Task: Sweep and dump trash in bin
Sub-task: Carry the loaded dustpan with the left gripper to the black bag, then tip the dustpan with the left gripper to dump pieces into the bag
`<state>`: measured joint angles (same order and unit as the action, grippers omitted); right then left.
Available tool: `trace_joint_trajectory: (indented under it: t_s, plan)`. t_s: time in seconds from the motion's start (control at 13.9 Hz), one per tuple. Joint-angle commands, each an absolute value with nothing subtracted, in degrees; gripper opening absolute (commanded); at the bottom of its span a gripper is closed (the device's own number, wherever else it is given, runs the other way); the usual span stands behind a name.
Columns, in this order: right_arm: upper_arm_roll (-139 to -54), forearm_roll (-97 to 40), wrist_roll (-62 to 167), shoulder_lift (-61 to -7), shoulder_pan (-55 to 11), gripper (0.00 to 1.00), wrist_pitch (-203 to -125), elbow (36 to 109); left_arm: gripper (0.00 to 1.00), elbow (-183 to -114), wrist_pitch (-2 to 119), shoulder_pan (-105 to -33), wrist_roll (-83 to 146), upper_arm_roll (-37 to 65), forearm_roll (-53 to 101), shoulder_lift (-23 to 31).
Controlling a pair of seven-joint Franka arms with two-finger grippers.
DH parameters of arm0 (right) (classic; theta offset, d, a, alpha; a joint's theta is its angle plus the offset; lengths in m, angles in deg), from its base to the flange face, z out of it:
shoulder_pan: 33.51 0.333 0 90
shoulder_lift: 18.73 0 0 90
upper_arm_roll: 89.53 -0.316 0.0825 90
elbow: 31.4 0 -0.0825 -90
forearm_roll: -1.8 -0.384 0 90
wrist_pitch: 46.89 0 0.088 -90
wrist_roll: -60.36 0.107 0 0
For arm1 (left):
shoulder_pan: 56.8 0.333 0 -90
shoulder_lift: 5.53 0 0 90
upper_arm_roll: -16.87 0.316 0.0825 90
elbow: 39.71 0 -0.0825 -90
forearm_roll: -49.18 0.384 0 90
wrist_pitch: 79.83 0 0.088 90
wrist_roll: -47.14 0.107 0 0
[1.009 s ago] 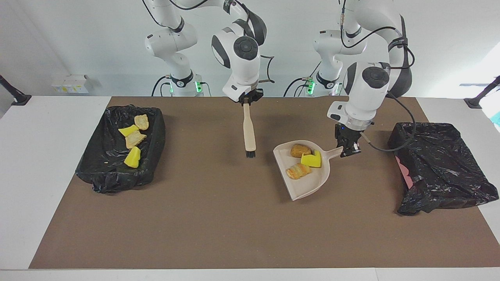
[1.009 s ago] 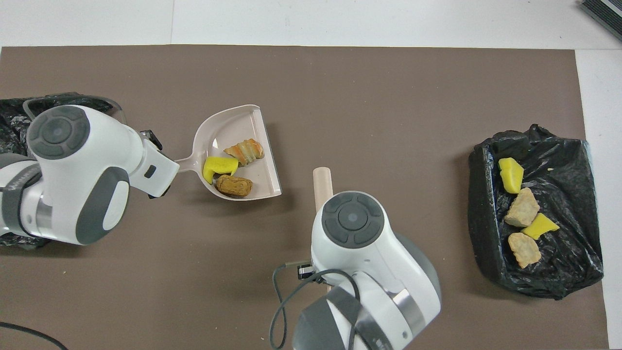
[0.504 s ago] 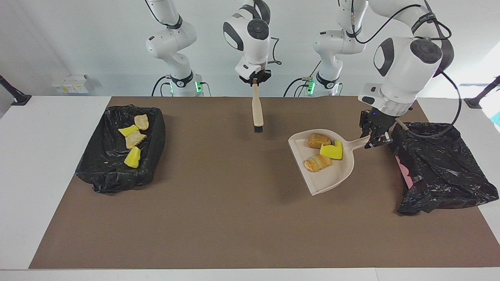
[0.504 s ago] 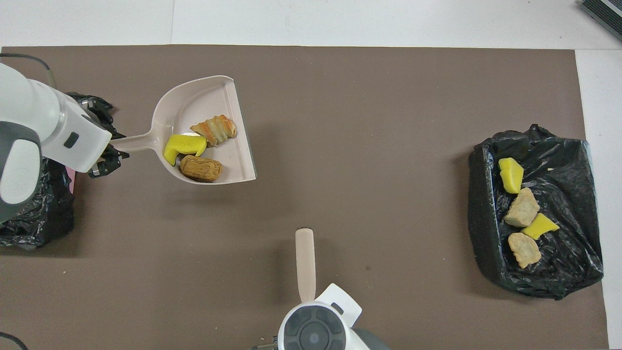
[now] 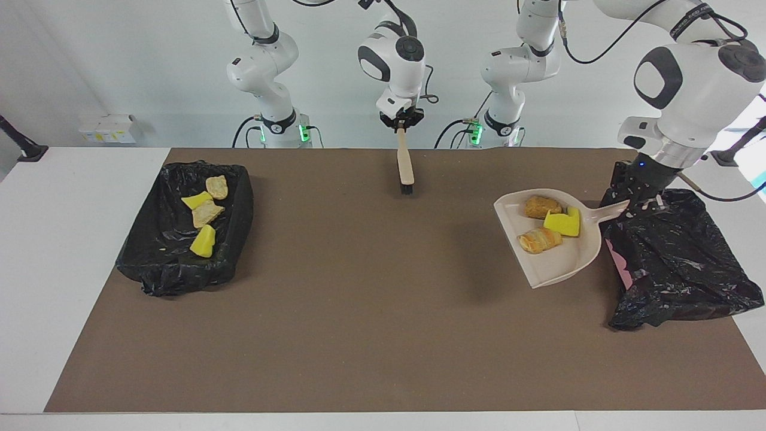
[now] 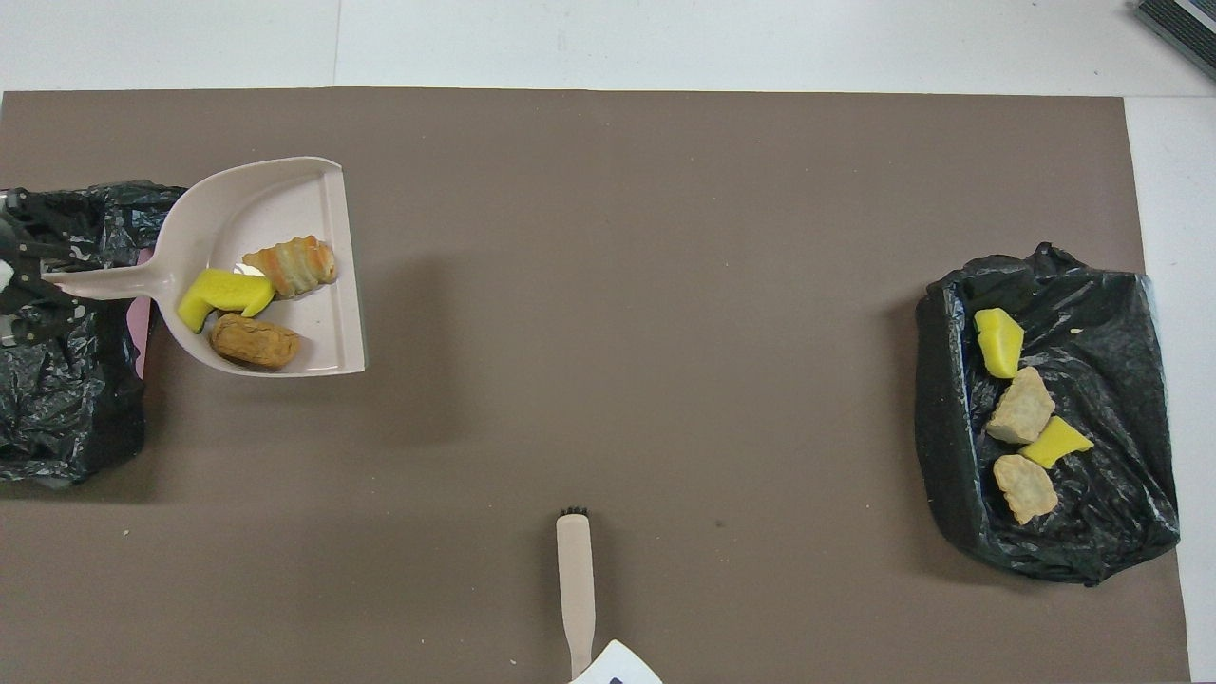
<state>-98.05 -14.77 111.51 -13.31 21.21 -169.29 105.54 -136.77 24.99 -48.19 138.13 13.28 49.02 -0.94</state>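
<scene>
left gripper (image 5: 641, 202) grips the dustpan (image 5: 553, 263) with 3 lumps of trash (image 5: 540, 240), its handle at 3 o'clock over the bin (image 5: 688, 269); right gripper (image 5: 402, 124) clamps the brush (image 5: 406, 167), bristles at 6 o'clock.

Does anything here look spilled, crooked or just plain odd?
Nothing has spilled. The beige plastic dustpan, held by its handle in the left gripper, carries three trash lumps beside a crumpled black-bagged bin. Odd: the other black-lined bin already holds four lumps. The right gripper dangles a beige brush.

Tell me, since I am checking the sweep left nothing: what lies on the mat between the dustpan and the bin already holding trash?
Only bare brown mat between the dustpan and that bin; the overhead view shows it best.
</scene>
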Motion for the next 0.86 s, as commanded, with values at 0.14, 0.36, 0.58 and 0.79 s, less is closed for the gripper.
trace_joint_trajectory:
  t_s: [0.14,0.36,0.58,0.79]
  plan:
    - [-97.8,-16.0,112.8,-12.2,21.8,0.0,-171.0,108.7,0.0,-136.5,25.6,-37.4,155.3,13.0,47.9,-1.1]
    - [-97.7,-16.2,110.0,-12.6,21.3,0.0,-171.4,108.8,0.0,-136.0,27.3,-31.8,156.7,13.1,50.1,-0.9]
    - [-97.7,-19.6,107.5,-13.2,21.0,0.0,-172.8,108.9,0.0,-134.5,28.1,-29.6,157.2,13.1,56.8,-0.5]
    - [-97.7,-20.3,106.7,-13.5,19.7,0.24,-172.9,109.0,0.0,-133.6,31.1,-27.7,162.6,13.1,63.2,0.9]
